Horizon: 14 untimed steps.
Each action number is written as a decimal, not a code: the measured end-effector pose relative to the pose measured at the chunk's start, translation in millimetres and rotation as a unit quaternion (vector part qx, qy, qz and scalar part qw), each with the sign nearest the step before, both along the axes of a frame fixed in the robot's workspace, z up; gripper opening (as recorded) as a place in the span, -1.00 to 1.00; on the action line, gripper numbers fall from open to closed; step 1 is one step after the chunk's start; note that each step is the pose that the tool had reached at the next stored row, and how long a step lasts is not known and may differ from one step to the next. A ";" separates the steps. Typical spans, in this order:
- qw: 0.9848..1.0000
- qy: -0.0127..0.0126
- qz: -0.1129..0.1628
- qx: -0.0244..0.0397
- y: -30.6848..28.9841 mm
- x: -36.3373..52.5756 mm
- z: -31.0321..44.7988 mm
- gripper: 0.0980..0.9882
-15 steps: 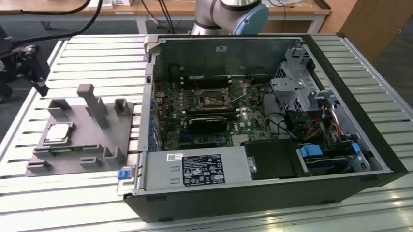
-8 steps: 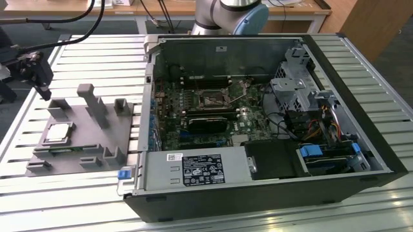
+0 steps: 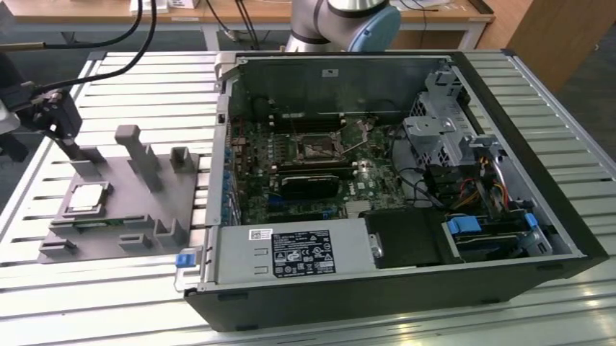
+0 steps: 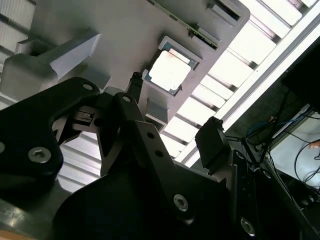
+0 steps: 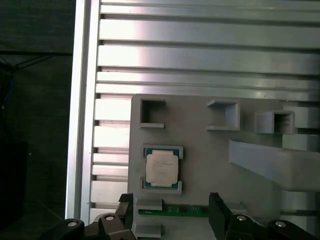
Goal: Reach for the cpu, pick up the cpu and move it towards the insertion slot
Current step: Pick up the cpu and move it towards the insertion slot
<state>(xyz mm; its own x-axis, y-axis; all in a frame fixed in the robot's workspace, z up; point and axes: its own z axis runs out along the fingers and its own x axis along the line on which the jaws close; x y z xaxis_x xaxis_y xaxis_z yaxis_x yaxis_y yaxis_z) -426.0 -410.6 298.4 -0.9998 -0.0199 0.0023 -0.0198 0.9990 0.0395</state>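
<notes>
Just beyond gripper, jaws seemingly apart: cpu, untouched.

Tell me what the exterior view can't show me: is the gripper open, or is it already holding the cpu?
Observer: Open. In the first wrist view the gripper has its jaws apart with nothing between them.
Operator: Where's the cpu relative to it?
Observer: The cpu lies flat in a square recess of the grey fixture. It sits ahead of the open jaws and is not touching them.
Operator: Is anything lying between them?
Observer: Yes. A thin green board strip lies in the fixture, crossing between the gripper and the cpu.
</notes>
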 end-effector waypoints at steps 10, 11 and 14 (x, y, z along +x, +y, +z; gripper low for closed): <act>1.000 0.000 0.000 0.000 -0.9 -2.7 -17.4 0.36; 1.000 0.000 0.000 0.000 -0.9 -2.8 -19.2 0.36; 1.000 0.001 0.000 0.000 -0.8 -2.9 -24.6 0.36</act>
<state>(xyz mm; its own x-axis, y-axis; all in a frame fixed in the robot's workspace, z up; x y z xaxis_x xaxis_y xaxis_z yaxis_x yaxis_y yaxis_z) -428.9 -411.4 273.8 -0.9998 -0.0200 0.0040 -0.0198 0.9990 0.0401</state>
